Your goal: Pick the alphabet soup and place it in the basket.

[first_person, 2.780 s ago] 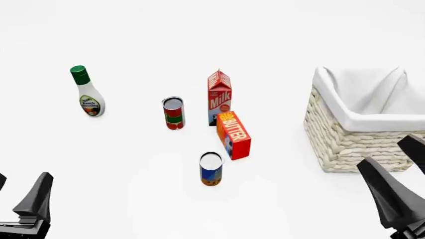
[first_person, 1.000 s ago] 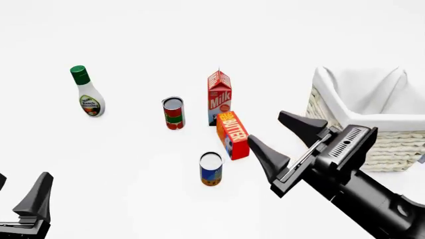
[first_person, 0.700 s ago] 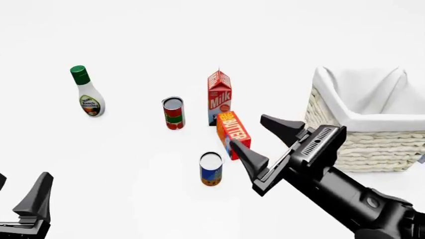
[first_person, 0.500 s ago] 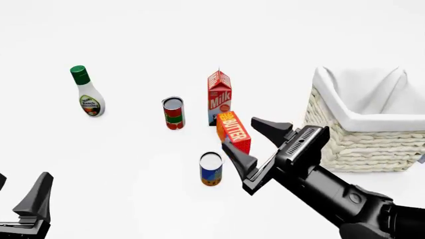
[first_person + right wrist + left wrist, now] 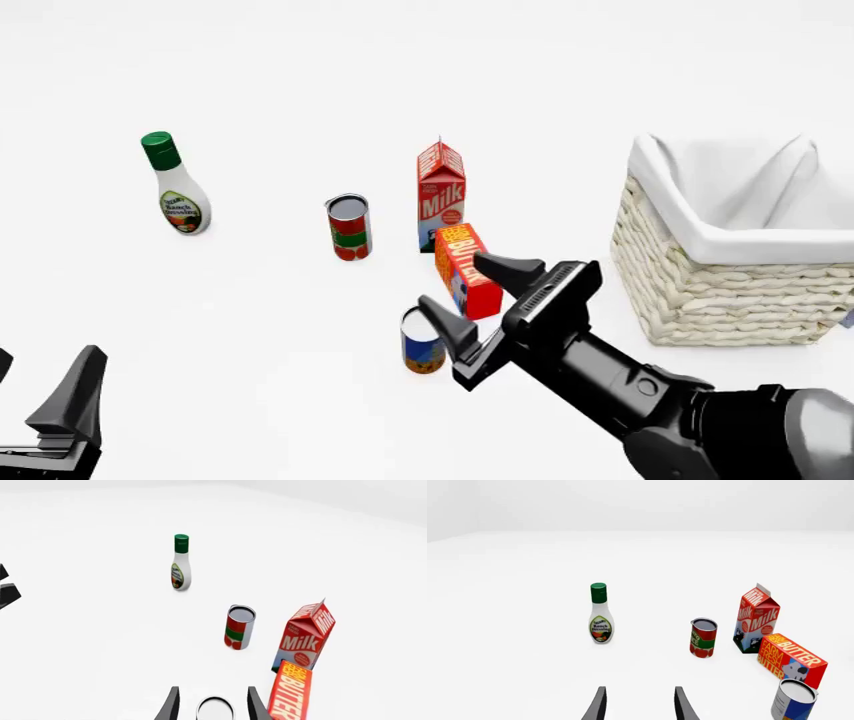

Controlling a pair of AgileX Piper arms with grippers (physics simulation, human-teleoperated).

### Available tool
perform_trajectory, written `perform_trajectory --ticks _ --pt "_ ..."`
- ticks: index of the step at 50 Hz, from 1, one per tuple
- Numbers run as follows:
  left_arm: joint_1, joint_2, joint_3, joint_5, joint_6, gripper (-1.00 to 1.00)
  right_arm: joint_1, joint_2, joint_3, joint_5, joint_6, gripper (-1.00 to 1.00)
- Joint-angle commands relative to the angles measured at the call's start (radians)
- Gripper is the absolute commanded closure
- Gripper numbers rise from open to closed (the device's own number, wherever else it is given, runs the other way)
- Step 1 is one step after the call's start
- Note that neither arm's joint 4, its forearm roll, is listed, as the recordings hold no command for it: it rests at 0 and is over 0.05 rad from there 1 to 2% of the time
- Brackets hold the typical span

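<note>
- The black right gripper [image 5: 477, 293] is wide open above the small blue-labelled alphabet soup can [image 5: 422, 345].
- The black left gripper [image 5: 639, 706] is open, holding nothing.

Front cam: fixed, high, behind arms, facing fwd/down over white table [image 5: 267, 60]. Widest view; takes in basket [image 5: 721, 280] at right, ranch bottle [image 5: 175, 185] far left.

L wrist cam: low, near table level, looking along left gripper [image 5: 639, 705], nearly horizontal. Ranch bottle [image 5: 600, 614], red-green can [image 5: 703, 638], milk carton [image 5: 756, 619], butter box [image 5: 791, 659], alphabet soup [image 5: 794, 700] seen side-on.

R wrist cam: raised, tilted down over right gripper [image 5: 212, 705]; alphabet soup [image 5: 215, 709] top close between fingertips.

Shared by all 3: bottle, both cans, milk, butter. Basket: front cam only.
</note>
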Motion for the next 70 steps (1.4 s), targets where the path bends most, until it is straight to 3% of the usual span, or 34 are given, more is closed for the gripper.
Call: perform_trajectory --ticks 1,70 --pt "0.0 0.0 0.0 0.0 0.0 -1.0 -0.002 0.086 -0.021 -0.035 0.006 -1.0" --pt "0.0 0.0 0.0 0.0 0.0 -1.0 -0.01 0.4 -0.161 -0.079 0.03 -1.0"
